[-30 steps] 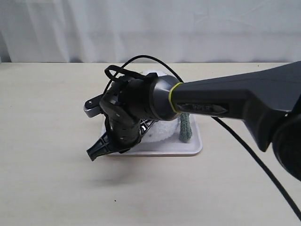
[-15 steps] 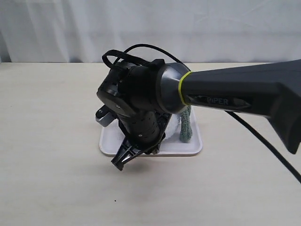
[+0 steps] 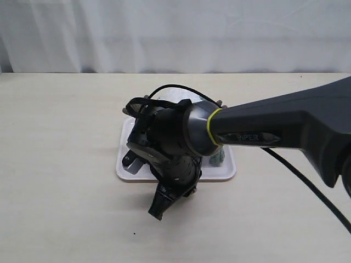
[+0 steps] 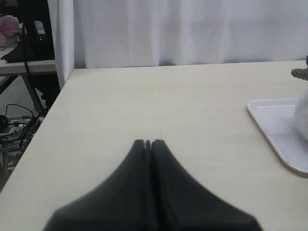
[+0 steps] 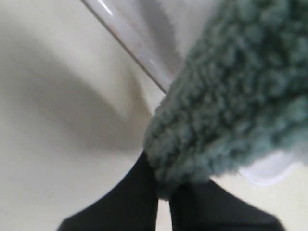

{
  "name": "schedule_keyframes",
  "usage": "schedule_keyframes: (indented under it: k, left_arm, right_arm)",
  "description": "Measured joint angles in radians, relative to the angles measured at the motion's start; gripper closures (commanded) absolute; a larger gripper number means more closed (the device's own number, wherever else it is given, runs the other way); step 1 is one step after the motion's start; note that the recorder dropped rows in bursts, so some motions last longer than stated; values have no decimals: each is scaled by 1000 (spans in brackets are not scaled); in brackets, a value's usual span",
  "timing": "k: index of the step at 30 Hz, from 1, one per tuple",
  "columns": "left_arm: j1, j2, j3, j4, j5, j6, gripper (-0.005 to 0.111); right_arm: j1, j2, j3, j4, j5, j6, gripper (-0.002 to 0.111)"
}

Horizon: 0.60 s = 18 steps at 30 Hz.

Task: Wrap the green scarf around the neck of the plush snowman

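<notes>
My right claw pinched an end of the scarf just off the rim of the tray. My left claw sat pressed together over the table, well apart from the tray.

The right arm comes in from the worktop's right edge and reaches across to the middle. Its wrist is bent sharply down, so the right gripper points down toward the near edge. Its jaws are pressed almost together, pinching an end of the green scarf at their tips. The left gripper is level above the worktop, facing the far edge, with its jaws together and nothing between them.
</notes>
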Motion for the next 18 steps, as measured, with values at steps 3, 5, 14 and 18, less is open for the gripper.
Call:
schedule_keyframes:
  k: [3,5,14,18]
  left_arm:
    - [0,0,0,0,0,0,107]
    - [0,0,0,0,0,0,107]
    - [0,0,0,0,0,0,107]
    - [0,0,0,0,0,0,107]
  right_arm:
    - [0,0,12,-19,5,0,104]
    - [0,0,12,-31,20,0,104]
    - [0,0,16,-85,80,-4,104]
    - [0,0,16,-153,143,-4,104]
